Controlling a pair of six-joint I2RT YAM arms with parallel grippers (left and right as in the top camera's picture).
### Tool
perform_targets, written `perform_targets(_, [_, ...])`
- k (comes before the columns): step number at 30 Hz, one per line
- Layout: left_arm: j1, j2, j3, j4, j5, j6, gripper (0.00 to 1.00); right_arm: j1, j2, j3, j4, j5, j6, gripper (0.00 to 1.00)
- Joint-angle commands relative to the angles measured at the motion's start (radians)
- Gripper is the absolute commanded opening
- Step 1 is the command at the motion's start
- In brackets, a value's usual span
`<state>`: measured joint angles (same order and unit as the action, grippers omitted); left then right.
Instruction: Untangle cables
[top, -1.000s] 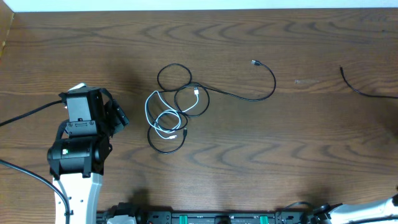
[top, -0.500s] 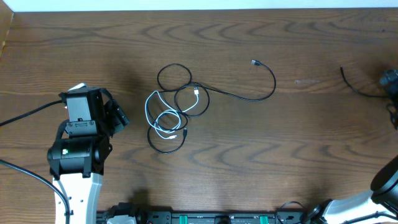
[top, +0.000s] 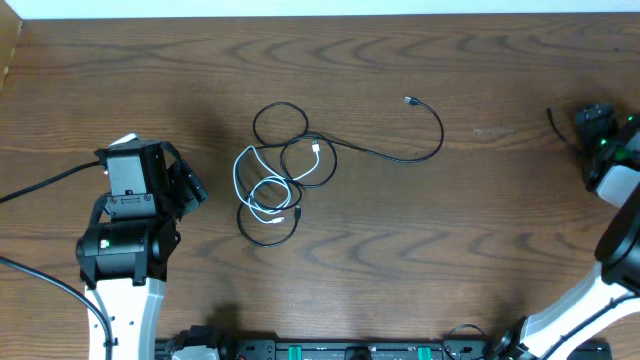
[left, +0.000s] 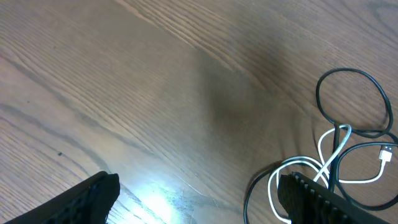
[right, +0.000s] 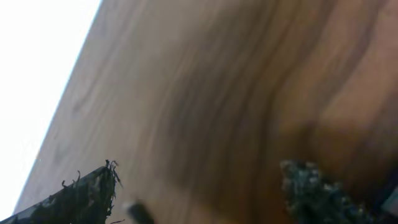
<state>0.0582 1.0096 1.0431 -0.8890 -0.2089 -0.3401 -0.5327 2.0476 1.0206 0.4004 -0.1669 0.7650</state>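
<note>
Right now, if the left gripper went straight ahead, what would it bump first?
Probably bare table; the left gripper aims at wood, with the cables off to its right. Depth is unclear.

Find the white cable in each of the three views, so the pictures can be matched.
Overhead: white cable left of centre, in the tangle.
Left wrist: white cable at the lower right edge.
Right wrist: not in it.
Shared landmark: the round black cable loop, seen in overhead and left wrist only.
</note>
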Motion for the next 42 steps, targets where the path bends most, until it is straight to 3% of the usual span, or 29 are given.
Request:
perform_targets(1, [0.006,-0.004,0.003,0.0,-0.01,-0.005,0.86,-0.006,0.045,-0.001,-0.009,-0.005,0.076,0.88])
perform_targets(6, [0.006,-0.004,0.003,0.0,-0.01,-0.005,0.86,-0.027,0.051,-0.001,-0.061,-0.012,0.067,0.87])
perform_targets(11, [0.006,-0.004,0.003,0.0,-0.01,-0.005,0.86,-0.068,0.051,-0.001,-0.126,-0.106,0.065,0.79])
perform_targets(23, [0.006,-0.004,0.003,0.0,-0.01,-0.005,0.86,-0.171,0.012,-0.001,-0.413,-0.08,-0.053,0.87])
perform_targets(30, [0.006,-0.004,0.003,0.0,-0.01,-0.005,0.86,-0.204,-0.118,-0.001,-0.559,0.082,-0.178,0.89])
perform_targets(35, [0.006,-0.004,0.003,0.0,-0.01,-0.005,0.86,-0.224,-0.218,-0.001,-0.645,0.217,-0.33,0.99])
perform_targets(42, [0.006,-0.004,0.003,0.0,-0.01,-0.005,0.86,-0.268,-0.245,-0.001,-0.751,0.425,-0.526,0.99])
